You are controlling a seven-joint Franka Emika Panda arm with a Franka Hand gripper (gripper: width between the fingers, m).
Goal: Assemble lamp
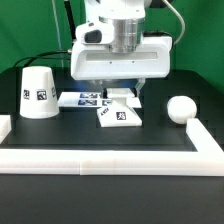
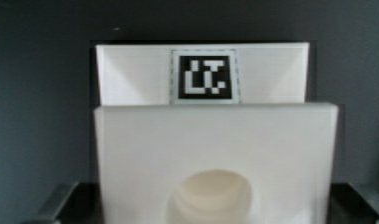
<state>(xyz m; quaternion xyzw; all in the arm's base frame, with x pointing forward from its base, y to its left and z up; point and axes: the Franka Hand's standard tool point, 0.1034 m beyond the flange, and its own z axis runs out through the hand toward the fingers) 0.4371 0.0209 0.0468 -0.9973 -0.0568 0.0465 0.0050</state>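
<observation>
The white lamp base lies on the black table in the middle, tag facing up. In the wrist view the base fills the picture, with its tag on the far part and its round socket hole near the camera. My gripper hangs right over the base. It is closed on the base, with one dark finger on each side near the socket end. The tapered shade stands at the exterior view's left. The ball bulb lies at the exterior view's right.
The marker board lies flat just behind the base, partly under my gripper. A long white rail borders the table's front and runs up both sides.
</observation>
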